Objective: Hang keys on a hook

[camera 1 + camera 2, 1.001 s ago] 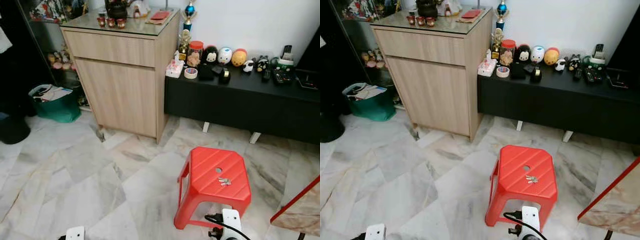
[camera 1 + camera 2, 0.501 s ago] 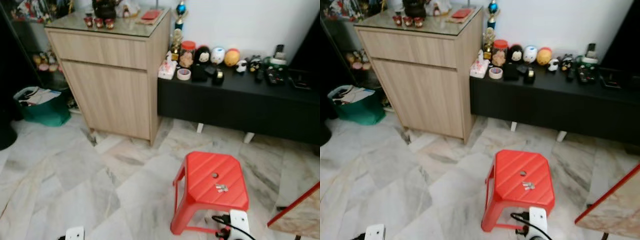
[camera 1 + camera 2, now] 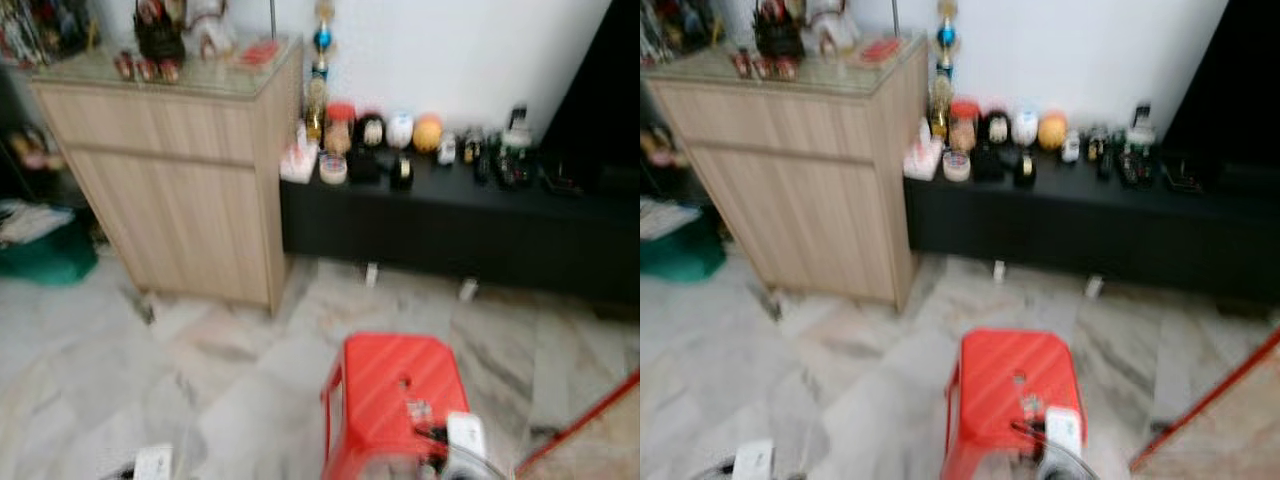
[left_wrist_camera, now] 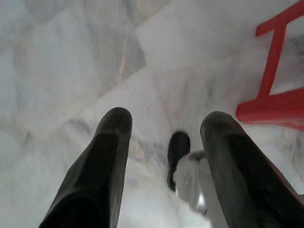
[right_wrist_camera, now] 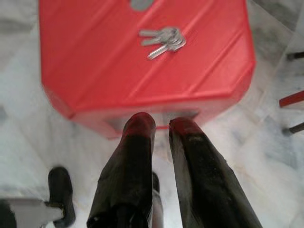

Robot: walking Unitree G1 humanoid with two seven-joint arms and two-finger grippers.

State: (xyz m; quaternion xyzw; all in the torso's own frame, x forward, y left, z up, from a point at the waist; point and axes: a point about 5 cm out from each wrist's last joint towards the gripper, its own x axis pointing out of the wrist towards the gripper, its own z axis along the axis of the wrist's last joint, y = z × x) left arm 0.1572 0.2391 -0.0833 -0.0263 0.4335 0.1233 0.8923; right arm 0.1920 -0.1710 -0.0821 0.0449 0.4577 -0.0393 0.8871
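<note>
One red stool (image 3: 395,400) on the marble floor (image 3: 150,370), and one bunch of keys (image 5: 161,40) on its seat. One light wood cabinet (image 3: 170,180) and one low black bench (image 3: 450,230) beside it. Two grippers: left gripper (image 4: 164,128) and right gripper (image 5: 161,126).

No text, label, brand, number or sign can be read anywhere in these blurred views, neither on the small items along the black bench (image 3: 450,215) nor on the wooden cabinet (image 3: 170,170) beside it.
</note>
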